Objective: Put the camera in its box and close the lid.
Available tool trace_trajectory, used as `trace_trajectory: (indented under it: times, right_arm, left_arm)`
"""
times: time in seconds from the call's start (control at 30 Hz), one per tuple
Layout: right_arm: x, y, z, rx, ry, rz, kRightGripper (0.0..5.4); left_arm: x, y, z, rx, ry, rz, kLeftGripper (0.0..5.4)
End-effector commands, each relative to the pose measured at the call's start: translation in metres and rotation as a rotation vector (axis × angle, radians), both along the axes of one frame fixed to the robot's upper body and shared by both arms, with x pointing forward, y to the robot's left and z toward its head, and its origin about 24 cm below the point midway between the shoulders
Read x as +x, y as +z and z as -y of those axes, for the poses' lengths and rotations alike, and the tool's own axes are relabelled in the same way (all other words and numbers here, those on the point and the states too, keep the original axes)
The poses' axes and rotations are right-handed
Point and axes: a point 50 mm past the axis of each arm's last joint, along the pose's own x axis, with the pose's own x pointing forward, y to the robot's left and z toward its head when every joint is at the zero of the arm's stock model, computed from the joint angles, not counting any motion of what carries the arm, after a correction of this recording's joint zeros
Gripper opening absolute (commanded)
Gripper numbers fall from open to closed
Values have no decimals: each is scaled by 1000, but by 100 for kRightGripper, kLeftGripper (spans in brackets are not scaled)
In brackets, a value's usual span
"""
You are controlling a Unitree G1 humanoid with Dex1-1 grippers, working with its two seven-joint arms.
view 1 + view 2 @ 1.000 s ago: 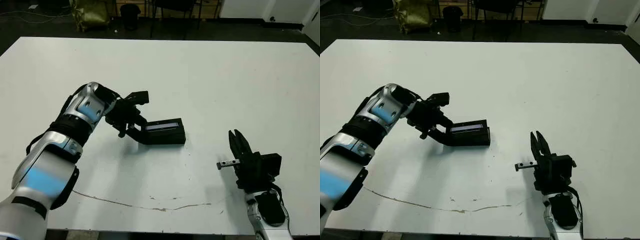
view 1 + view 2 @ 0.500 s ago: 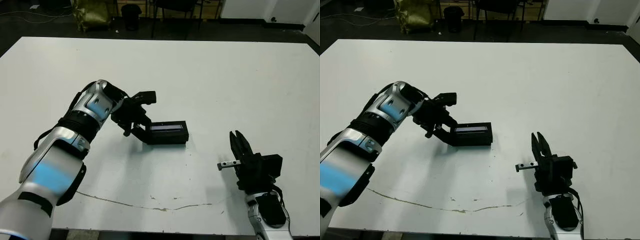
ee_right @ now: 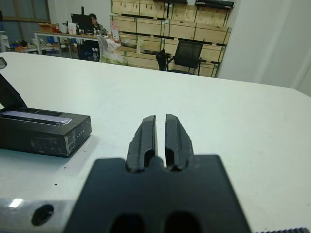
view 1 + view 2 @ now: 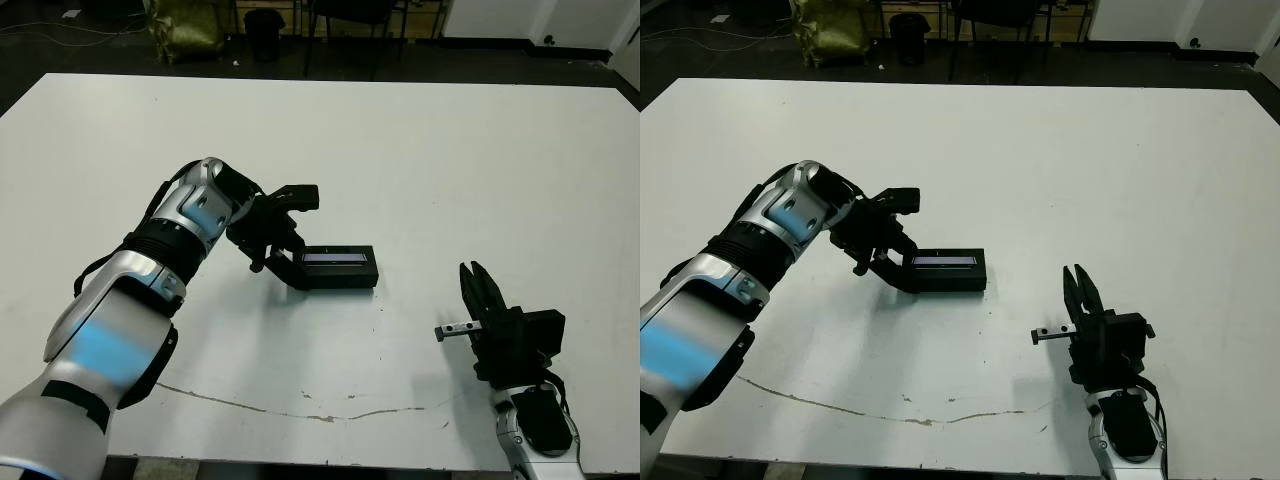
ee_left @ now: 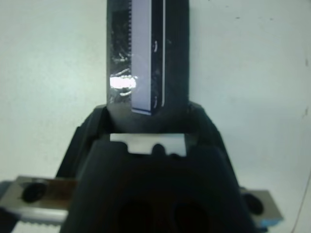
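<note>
Left arm stretched over to the box, right arm parked.

Reached across the white table [image 4: 420, 140] with the left arm bent at the elbow, left gripper [image 4: 280, 262] at the near-left end of the lid [image 4: 338, 258], which sat flat atop the box [image 4: 340, 276] around mid-table. Kept well apart on the right, level near the front edge: right gripper [image 4: 474, 283], fingers pressed together, empty. Couldn't spot the camera anywhere.

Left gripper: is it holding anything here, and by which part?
The left gripper is at the left end of the closed box's lid, but whether it grips it cannot be told. The right gripper holds nothing.
</note>
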Motion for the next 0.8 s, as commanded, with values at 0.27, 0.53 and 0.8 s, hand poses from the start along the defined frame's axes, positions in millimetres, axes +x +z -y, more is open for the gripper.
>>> trace_trajectory:
  times: [0.27,0.53,0.8]
  right_arm:
    - [-3,-4,2,-9,-20,-37,0]
    - [-3,-4,1,-7,-19,-34,0]
    - [-3,-6,2,-7,-8,-29,0]
  left_arm:
    - [-6,-7,21,15,-178,211,462]
    - [-4,-11,12,80,-105,165,538]
    - [-5,-15,1,67,-103,184,538]
